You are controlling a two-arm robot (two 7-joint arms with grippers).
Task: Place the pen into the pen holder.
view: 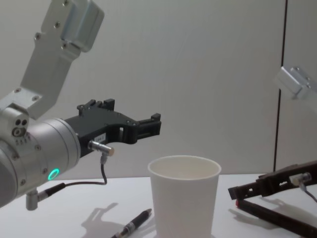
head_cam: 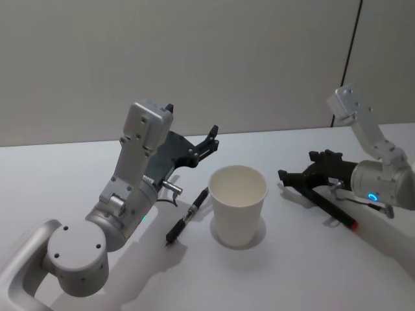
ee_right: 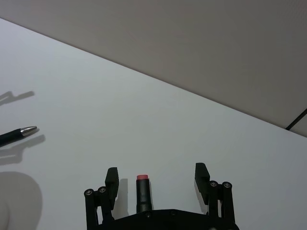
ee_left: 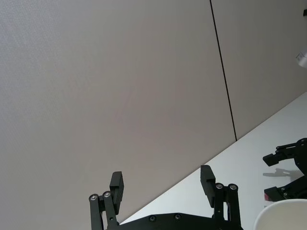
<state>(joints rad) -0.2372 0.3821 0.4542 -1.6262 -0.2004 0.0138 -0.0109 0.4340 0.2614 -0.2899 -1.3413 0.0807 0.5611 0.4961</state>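
The pen holder is a white paper cup (head_cam: 238,204) standing upright mid-table, also in the chest view (view: 184,198). A black pen (head_cam: 187,219) lies on the table just left of it. A second dark pen with a red end (head_cam: 334,210) lies to the cup's right. My right gripper (head_cam: 292,175) is low over this pen and open. The pen's red end (ee_right: 143,191) shows between the spread fingers (ee_right: 112,179), untouched by either. My left gripper (head_cam: 211,139) hangs open and empty in the air, above and left of the cup, pointing over it (view: 153,126).
The white table (head_cam: 78,168) ends at a grey wall behind. A dark vertical seam runs down the wall (head_cam: 353,39) at the right. The left arm's silver body (head_cam: 117,214) stands over the table's near left.
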